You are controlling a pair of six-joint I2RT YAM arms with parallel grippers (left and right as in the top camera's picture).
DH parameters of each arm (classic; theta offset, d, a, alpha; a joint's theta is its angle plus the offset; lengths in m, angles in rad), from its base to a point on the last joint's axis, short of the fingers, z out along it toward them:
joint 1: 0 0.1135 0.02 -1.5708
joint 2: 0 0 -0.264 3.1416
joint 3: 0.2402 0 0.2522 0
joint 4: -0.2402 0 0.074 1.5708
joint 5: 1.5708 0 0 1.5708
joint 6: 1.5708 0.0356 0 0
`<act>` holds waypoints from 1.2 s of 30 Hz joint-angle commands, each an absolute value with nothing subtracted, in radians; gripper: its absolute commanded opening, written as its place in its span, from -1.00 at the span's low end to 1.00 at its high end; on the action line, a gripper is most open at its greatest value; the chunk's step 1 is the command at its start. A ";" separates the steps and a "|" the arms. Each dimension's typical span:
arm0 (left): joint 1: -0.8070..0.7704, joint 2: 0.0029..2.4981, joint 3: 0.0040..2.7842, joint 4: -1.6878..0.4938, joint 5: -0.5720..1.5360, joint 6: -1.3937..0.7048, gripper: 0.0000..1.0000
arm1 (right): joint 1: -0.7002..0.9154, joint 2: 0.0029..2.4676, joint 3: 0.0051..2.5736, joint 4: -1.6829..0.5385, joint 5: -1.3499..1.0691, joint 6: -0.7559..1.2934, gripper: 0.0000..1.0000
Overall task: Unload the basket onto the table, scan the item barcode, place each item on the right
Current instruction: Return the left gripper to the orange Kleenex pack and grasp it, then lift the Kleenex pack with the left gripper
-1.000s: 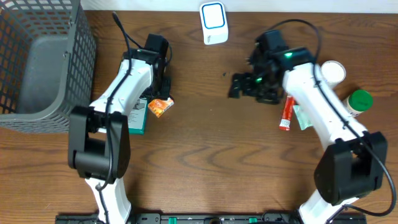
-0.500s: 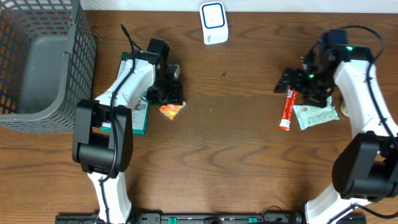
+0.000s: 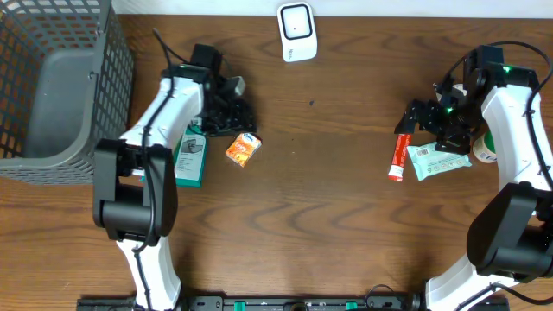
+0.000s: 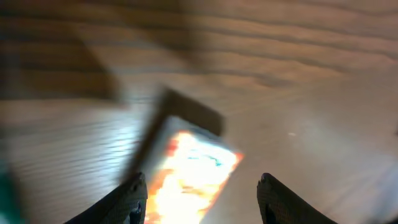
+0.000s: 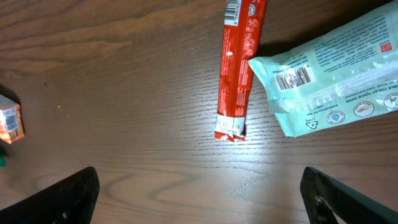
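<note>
We saw a brown wooden table (image 3: pixel 328 207) with a gray basket (image 3: pixel 52 86) at its left and a white scanner (image 3: pixel 296 32) at the far edge. The orange packet (image 3: pixel 243 148) lay flat left of the middle, its long side slanted, far end leaning right. The left gripper (image 4: pixel 200 186) hung open near it, holding nothing. The right gripper (image 5: pixel 198 180) was wide open and empty over a red stick (image 5: pixel 239 68).

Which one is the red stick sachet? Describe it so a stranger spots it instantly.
Go to the right half of the wooden table, where a pale green wipes pack lies. Touching its left end is the red stick sachet: long, narrow and bright red, unlike the broad pale pack.
</note>
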State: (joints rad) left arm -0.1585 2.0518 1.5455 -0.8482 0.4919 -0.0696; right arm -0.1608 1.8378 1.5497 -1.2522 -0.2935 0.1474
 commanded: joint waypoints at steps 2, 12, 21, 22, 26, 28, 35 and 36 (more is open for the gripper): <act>-0.118 2.031 1.550 -0.854 0.351 0.043 0.16 | -0.156 1.830 1.549 -1.249 -0.296 0.129 0.98; -0.137 2.033 1.391 -0.763 0.360 0.149 0.16 | -0.156 1.830 1.549 -1.245 -0.295 0.129 0.99; -0.137 2.033 1.325 -0.693 0.487 0.149 0.16 | -0.155 1.830 1.549 -1.239 -0.295 0.130 0.99; -0.136 2.033 1.327 -0.690 0.487 0.149 0.15 | -0.155 1.830 1.549 -1.239 -0.295 0.129 0.99; -0.134 2.033 1.331 -0.664 0.488 0.149 0.02 | -0.155 1.830 1.549 -1.238 -0.295 0.129 0.99; -0.134 2.030 1.335 -0.664 0.490 0.138 0.02 | -0.155 1.830 1.549 -1.238 -0.295 0.129 0.98; -0.128 1.993 1.383 -0.643 0.513 0.134 0.21 | -0.155 1.830 1.549 -1.230 -0.295 0.130 0.98; -0.128 1.991 1.383 -0.642 0.513 0.134 0.22 | -0.155 1.830 1.549 -1.230 -0.295 0.130 0.99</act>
